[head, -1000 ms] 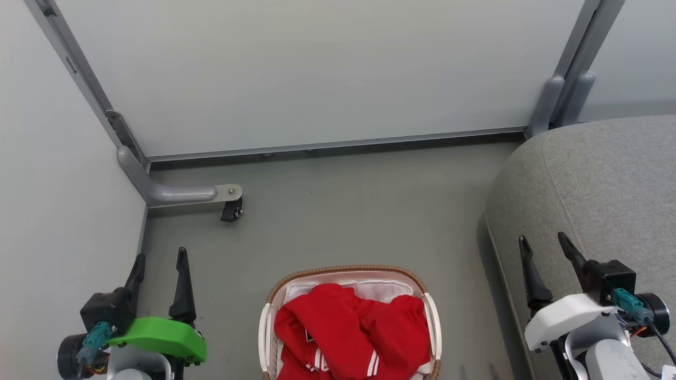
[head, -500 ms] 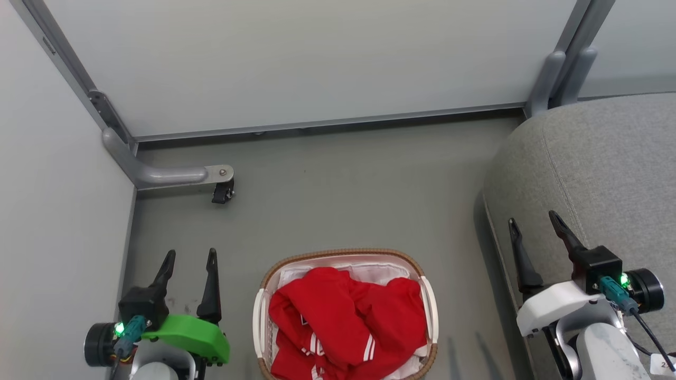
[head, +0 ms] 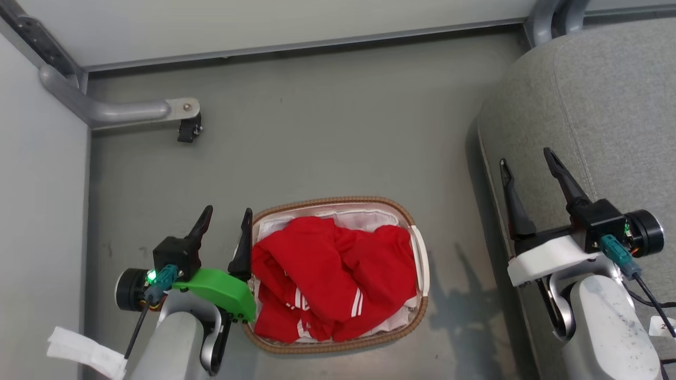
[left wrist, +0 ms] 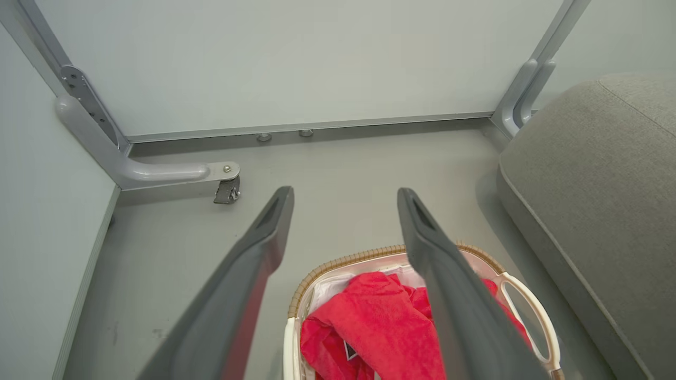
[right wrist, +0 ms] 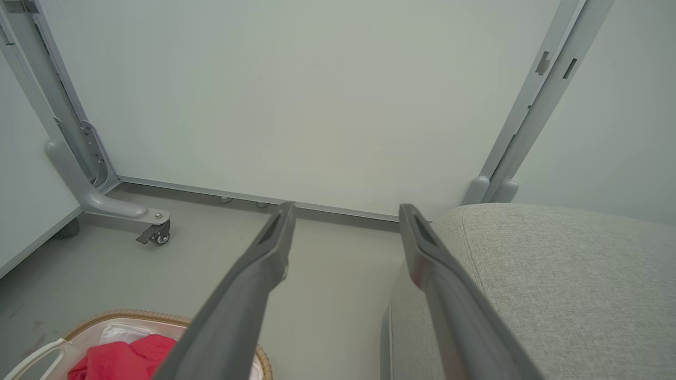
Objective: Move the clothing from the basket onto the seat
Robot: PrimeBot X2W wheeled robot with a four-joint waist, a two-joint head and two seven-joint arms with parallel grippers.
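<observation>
reaching stage, i judge: the clothing lies heaped in the basket on the floor, beside the seat. my left pincer hovers at the basket's left rim, spread apart and empty; my right pincer, apart too, hangs over the seat's edge. next: dip left, pinch a fold.

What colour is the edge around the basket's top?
Brown and woven, seen best on the basket in the head view.
</observation>
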